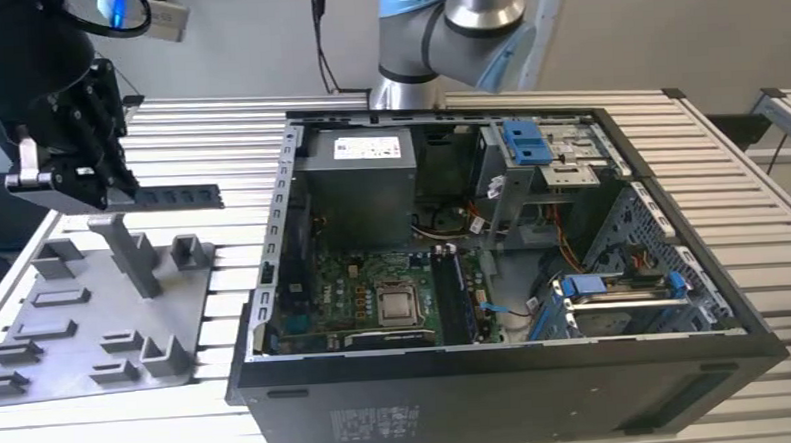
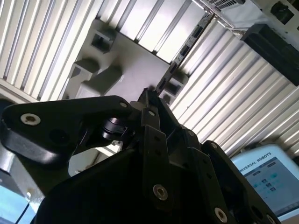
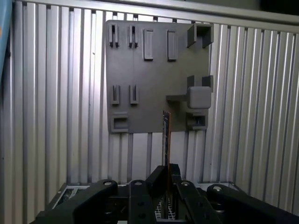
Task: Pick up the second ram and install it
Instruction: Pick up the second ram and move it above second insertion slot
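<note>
At the exterior view's left, above the grey fixture tray (image 1: pixel 92 317), the claw (image 1: pixel 111 200) is clamped on one end of the second ram (image 1: pixel 174 198). The card juts out level toward the case, clear of the tray's upright posts. Gripped by its end, its long edge is left free, probably for seating. Further right, the open computer case (image 1: pixel 509 362) sits on the slatted desk (image 1: pixel 756 236), its top unobstructed.

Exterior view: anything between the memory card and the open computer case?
No: the exterior view shows bare slatted table between the memory card, held in the hand, and the computer case.
</note>
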